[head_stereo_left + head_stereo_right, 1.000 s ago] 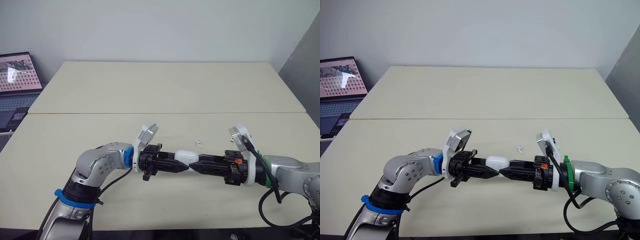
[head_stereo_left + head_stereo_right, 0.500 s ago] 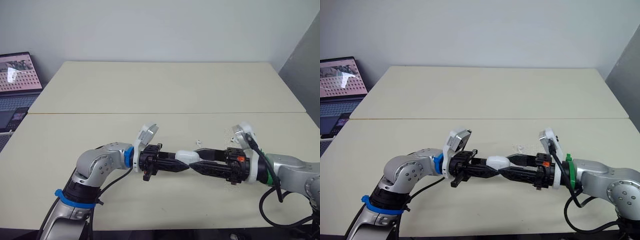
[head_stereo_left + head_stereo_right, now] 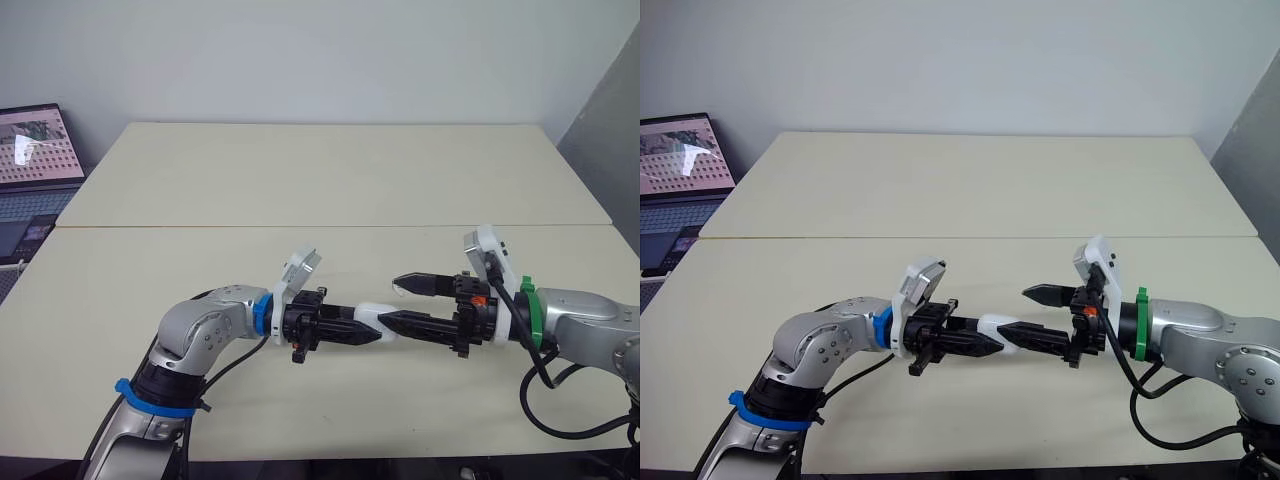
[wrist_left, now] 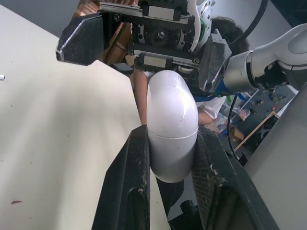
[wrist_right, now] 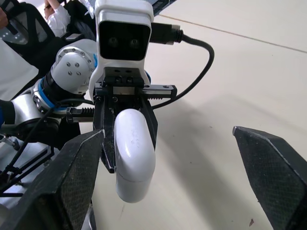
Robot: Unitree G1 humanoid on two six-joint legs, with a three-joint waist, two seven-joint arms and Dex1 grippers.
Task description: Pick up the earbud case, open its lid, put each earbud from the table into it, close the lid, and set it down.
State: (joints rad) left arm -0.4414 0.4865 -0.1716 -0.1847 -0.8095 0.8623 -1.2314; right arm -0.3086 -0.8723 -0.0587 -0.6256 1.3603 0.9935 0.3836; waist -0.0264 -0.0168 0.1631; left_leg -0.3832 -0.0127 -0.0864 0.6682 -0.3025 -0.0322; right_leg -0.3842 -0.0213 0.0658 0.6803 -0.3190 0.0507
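Over the beige table (image 3: 300, 180), your right gripper (image 3: 390, 298) has sprung wide beside the earbud case (image 3: 373, 312). The lid is unopened, and the left gripper (image 4: 171, 143) clamps the case.

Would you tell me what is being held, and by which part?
Left gripper pinches one end of the glossy white earbud case; open right gripper holds nothing.

The laptop (image 3: 32, 150) is cut off at the edge. The case (image 4: 171, 110) has its lower half hidden inside the left gripper (image 4: 171, 136).
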